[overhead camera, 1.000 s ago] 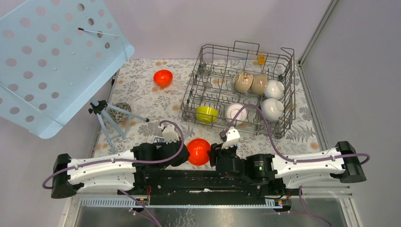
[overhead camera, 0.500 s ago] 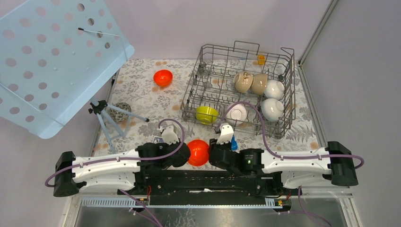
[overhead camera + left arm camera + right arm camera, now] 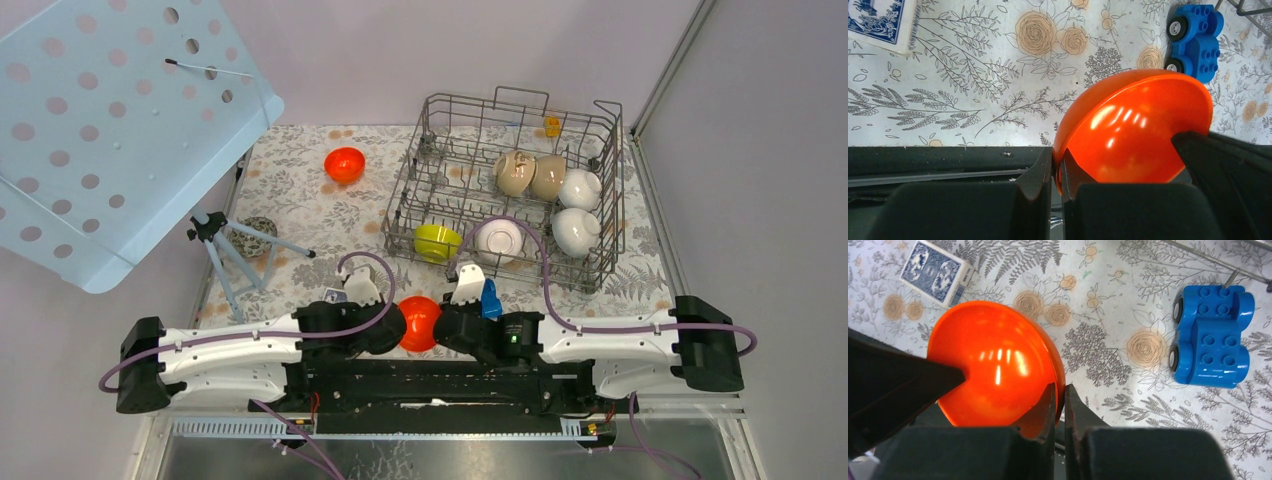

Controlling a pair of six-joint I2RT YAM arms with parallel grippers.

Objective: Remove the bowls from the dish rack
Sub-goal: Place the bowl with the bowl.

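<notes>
— Handling of the orange bowl (image 3: 1138, 130)?
— Light, rigid and glossy, so probably slippery; chipping is risked if dropped. It is best pinched at the thin rim. It is out of the rack (image 3: 455, 160), at the near edge of the mat (image 3: 300, 210), its rim clamped by the left gripper (image 3: 1055, 170) and by the right gripper (image 3: 1059, 400); whether the mat is touched cannot be told.
— And the rack?
— Six are held: one yellow bowl (image 3: 437, 241), three white bowls (image 3: 500, 240), two beige bowls (image 3: 515, 173). A second orange bowl (image 3: 344, 164) lies on the mat.

Floral table (image 3: 300, 215), dish rack (image 3: 403, 195), far orange bowl (image 3: 344, 164) (back left), blue car (image 3: 1210, 342), card pack (image 3: 937, 272)
</notes>
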